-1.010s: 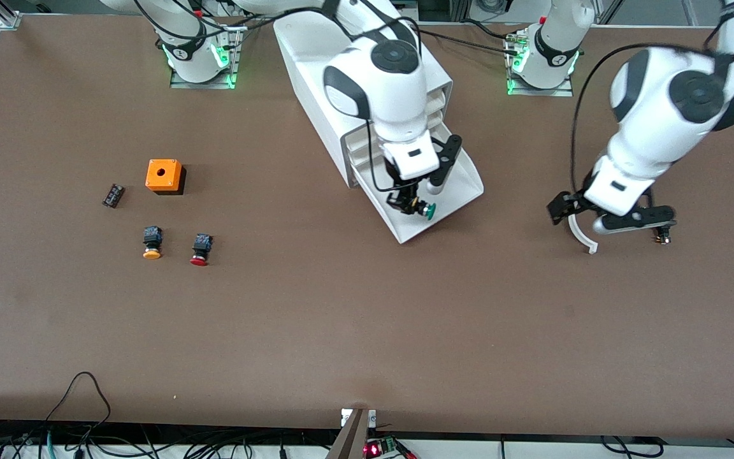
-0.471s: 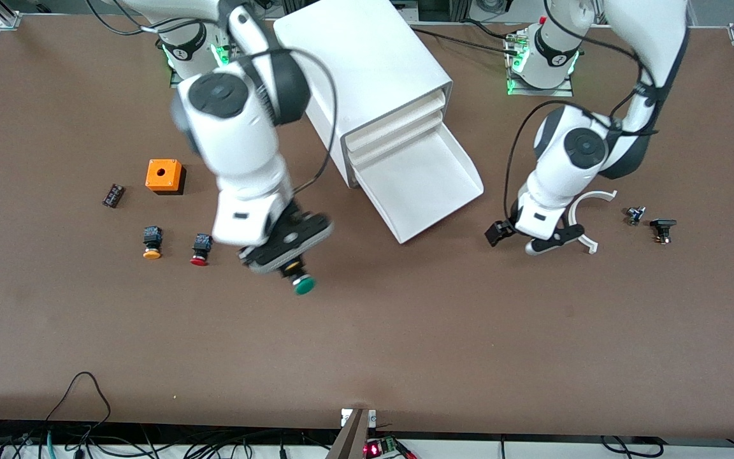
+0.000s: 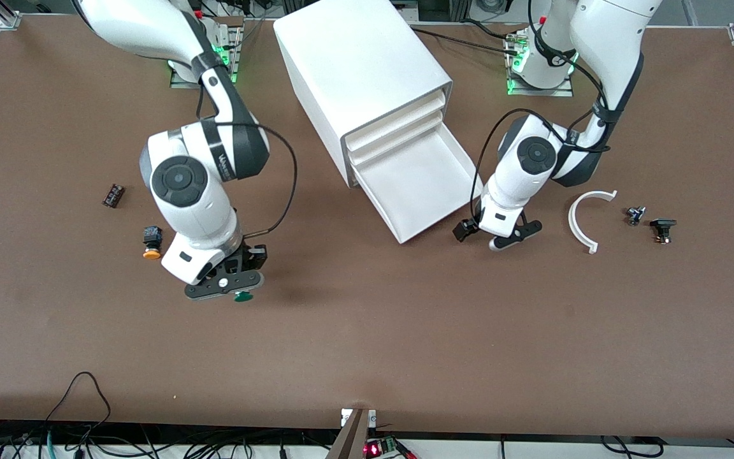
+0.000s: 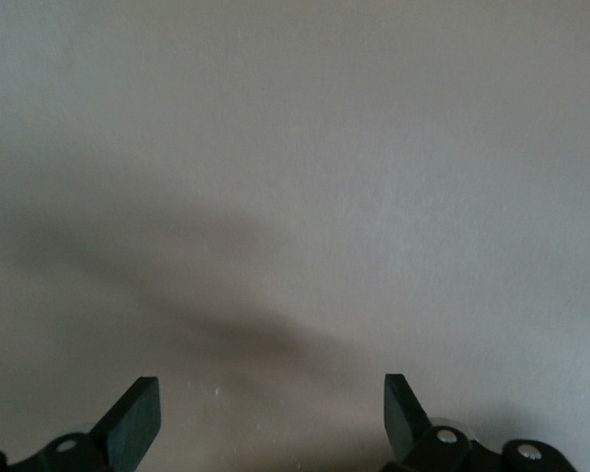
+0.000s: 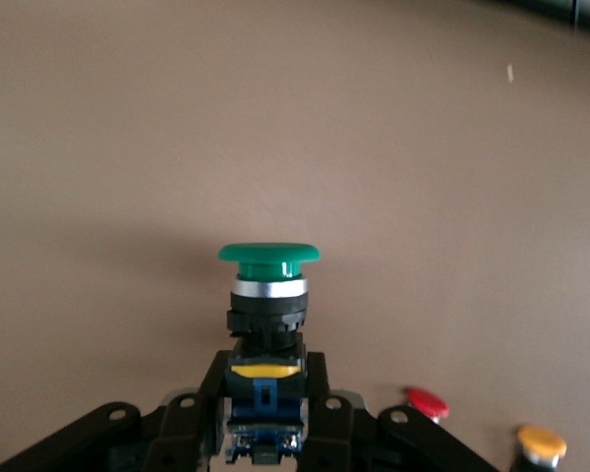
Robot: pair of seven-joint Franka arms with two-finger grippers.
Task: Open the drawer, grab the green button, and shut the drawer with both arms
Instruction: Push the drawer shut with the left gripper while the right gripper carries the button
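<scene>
Right tool (image 3: 225, 284), at the front view's lower left of centre, has carried the button (image 3: 243, 296) out of the drawer (image 3: 421, 188) to hang high over the bench (image 3: 367, 344), clenched on its black body (image 5: 265, 329). Left tool (image 3: 497, 234), fingers (image 4: 138, 418) spread and empty, has swung in beside the drawer's open front, centre right. Judging from this, setting down and closing remain.

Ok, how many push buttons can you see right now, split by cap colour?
Green: 1, the button held in the right gripper over the table.
Orange: 1.
Red: 1, seen only in the right wrist view.
Total: 3.
</scene>
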